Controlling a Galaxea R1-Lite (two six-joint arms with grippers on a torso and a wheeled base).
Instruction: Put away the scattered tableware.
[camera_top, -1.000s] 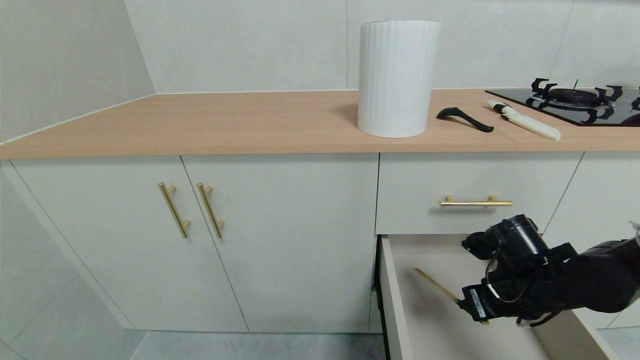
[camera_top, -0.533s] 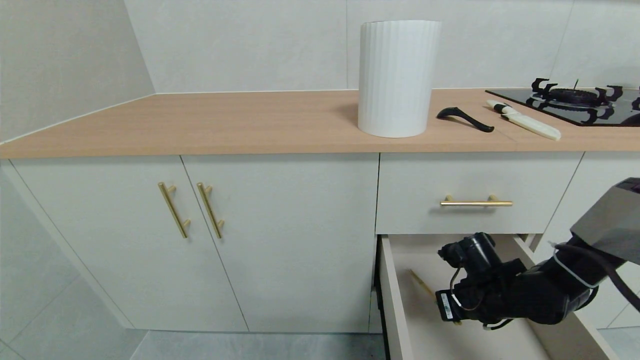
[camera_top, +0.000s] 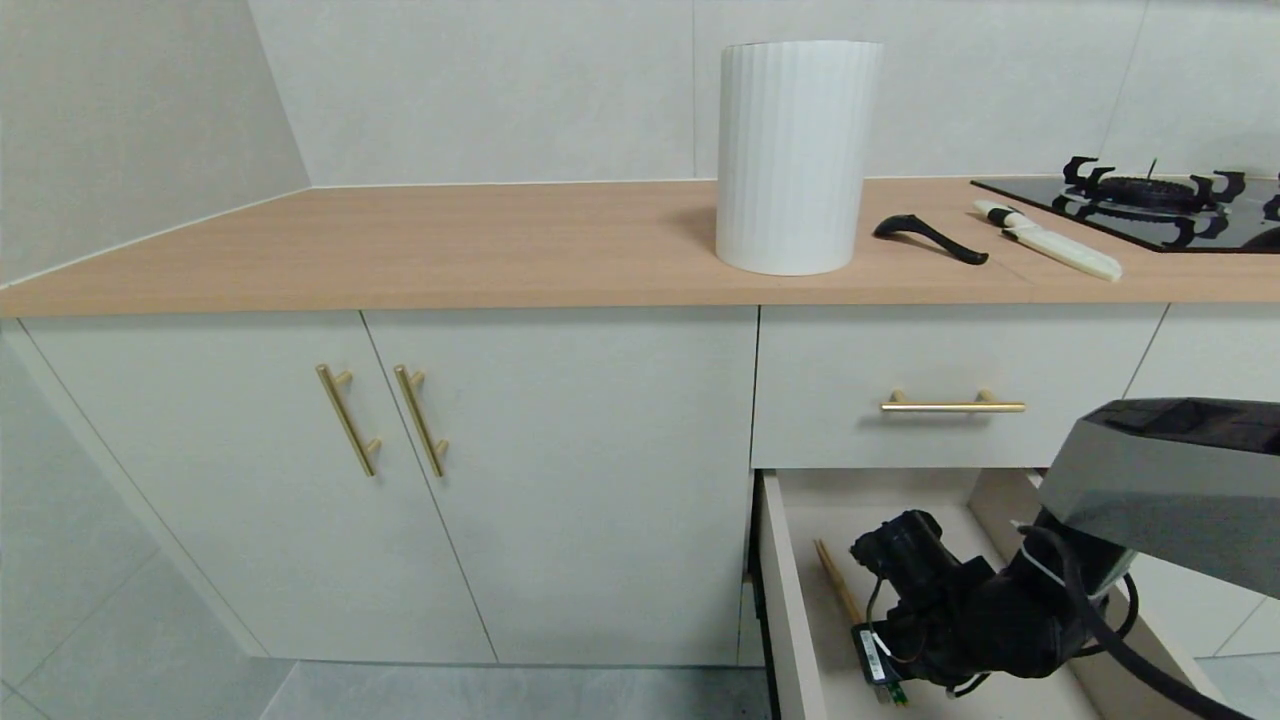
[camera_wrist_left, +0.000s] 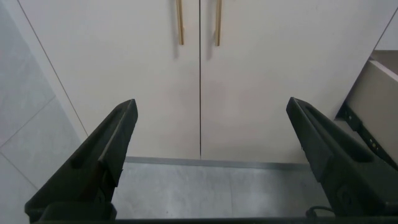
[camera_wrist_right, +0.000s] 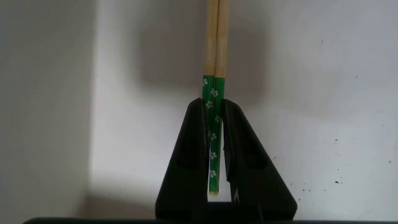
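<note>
My right pincer (camera_wrist_right: 215, 115) is clamped on the green ends of the chopsticks (camera_wrist_right: 215, 50). It sits low inside the open drawer (camera_top: 788, 600), close to the drawer's left wall, with the bare tips pointing toward the drawer's back.

The risk, as I judge it, comes from holding only the very ends: the pair may pivot or scissor apart when I let go. This near the wall, a tip could also catch on it or ride over the rim and drop outside.

My left pincer (camera_wrist_left: 211, 109) hangs agape, holding nothing, before the cupboard doors (camera_wrist_left: 199, 87) left of the drawer.

The count — two chopsticks, held as one pair. On the counter (camera_top: 500, 240) above the drawer there are one black utensil (camera_top: 930, 238), one pale knife (camera_top: 1047, 252) and one white ribbed canister (camera_top: 795, 155).
</note>
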